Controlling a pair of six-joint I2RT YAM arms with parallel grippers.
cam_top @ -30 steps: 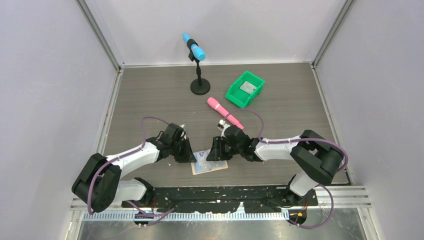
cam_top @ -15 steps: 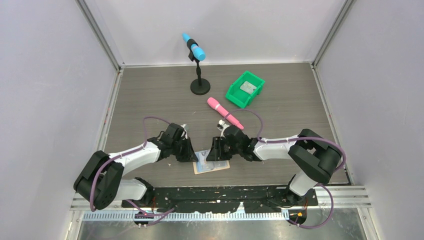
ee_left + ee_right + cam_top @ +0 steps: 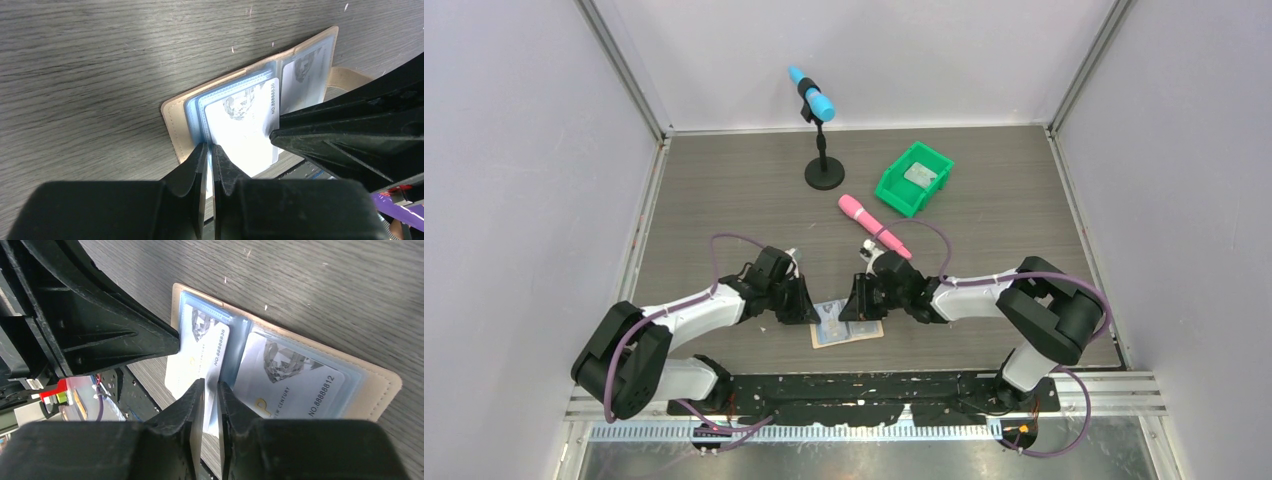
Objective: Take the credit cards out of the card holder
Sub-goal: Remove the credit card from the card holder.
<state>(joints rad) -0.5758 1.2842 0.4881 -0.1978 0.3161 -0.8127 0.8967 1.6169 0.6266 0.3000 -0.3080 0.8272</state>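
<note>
Open card holder [image 3: 854,334] on table [image 3: 724,200], both grippers at it.
Top: the holder is seen lying flat near the front edge, between left gripper [image 3: 810,312] and right gripper [image 3: 852,308]. Left wrist: left jaws are almost together, clamped on the holder's clear sleeve edge. Right wrist: pale card [image 3: 197,360], half out of its sleeve, is between still-closing right jaws; second card [image 3: 290,377] is seen fully sleeved.

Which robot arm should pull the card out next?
Probably the right. The right gripper is closing on the white card poking out of the card holder; the left gripper clamps the holder's sleeve edge, likely steadying it.
</note>
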